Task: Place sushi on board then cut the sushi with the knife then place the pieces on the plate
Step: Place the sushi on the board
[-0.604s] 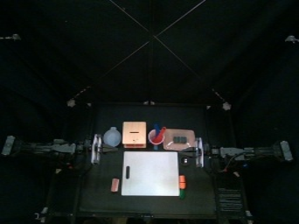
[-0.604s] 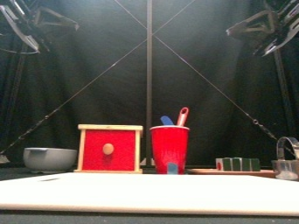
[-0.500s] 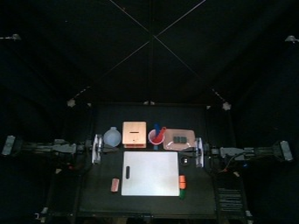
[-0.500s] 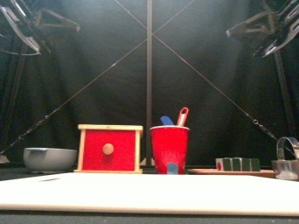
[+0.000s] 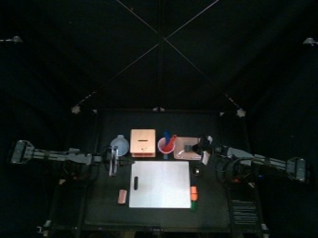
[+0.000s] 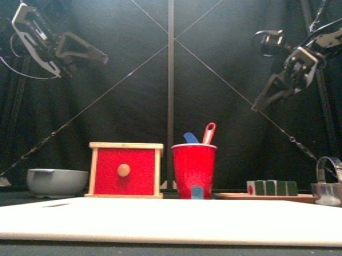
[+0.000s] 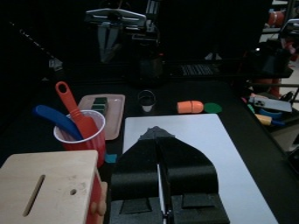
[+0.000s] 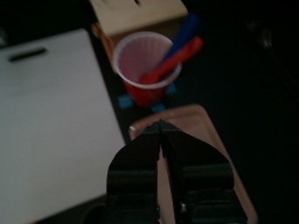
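We logged sushi roll (image 6: 271,187) on pink tray (image 8: 211,142), right of red cup (image 6: 194,168) (toy knives (image 6: 209,131) standing in cup). Right gripper (image 8: 160,128) hung high above tray, jaws pressed together, empty. Left gripper (image 7: 158,133), jaws likewise closed, hung just left of white board (image 5: 162,184), well apart from roll.

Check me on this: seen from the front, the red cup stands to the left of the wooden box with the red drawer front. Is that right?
No. The red cup stands to the right of the wooden box with the red drawer front, as the front view shows.
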`<state>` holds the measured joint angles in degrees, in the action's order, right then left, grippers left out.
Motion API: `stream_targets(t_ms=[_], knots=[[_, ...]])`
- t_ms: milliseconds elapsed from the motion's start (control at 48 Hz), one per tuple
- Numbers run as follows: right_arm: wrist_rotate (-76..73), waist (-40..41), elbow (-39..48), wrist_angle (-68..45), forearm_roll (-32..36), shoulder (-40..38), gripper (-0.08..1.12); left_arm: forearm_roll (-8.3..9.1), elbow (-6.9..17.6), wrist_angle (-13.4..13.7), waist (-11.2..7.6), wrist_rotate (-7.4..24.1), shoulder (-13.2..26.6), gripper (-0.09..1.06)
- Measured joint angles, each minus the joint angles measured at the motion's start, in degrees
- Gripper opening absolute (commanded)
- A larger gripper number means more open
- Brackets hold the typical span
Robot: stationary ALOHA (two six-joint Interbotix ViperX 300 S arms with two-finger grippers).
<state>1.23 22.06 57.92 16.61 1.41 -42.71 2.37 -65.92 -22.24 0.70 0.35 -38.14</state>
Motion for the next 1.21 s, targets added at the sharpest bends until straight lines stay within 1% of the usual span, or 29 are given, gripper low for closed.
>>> stream_targets(t_ms=[125, 188, 354, 375, 458, 604, 771, 917, 1208], knots=[[1.93, 2.64, -1.85, 5.36, 3.08, 4.39, 0.41, 0.35, 0.53, -0.18, 0.26, 0.00, 2.20, -0.02], [3.08, 2.99, -2.37, 6.86, 4.39, 6.59, 0.54, 0.44, 0.62, -0.18, 0.44, 0.00, 2.81, -0.02], [3.52, 4.66, -3.25, 7.56, 5.10, 11.60, 0.82, 0.44, 0.62, -0.18, 0.53, 0.00, 3.08, -0.02], [3.43, 4.92, -3.43, 7.65, 5.10, 12.13, 0.87, 0.44, 0.62, -0.18, 0.53, 0.00, 3.08, -0.02], [3.52, 6.06, -3.69, 7.65, 5.27, 13.97, 0.96, 0.44, 0.62, -0.18, 0.62, 0.00, 3.08, -0.02], [3.96, 7.47, -4.31, 9.14, 5.62, 17.14, 0.97, 0.44, 0.62, -0.18, 0.62, 0.00, 3.08, -0.02], [8.53, 8.00, -5.71, 11.87, 5.19, 21.88, 0.96, 0.44, 0.53, -0.18, 1.23, 0.00, 3.08, -0.02], [16.26, 9.23, -7.56, 12.39, 0.26, 26.63, 0.96, 0.44, 0.53, -0.18, 1.76, 0.00, 3.16, -0.02], [33.31, 14.15, -8.88, 12.48, -13.62, 32.34, 0.96, 0.26, -0.26, -0.18, 1.85, -0.09, 3.08, -0.02]])
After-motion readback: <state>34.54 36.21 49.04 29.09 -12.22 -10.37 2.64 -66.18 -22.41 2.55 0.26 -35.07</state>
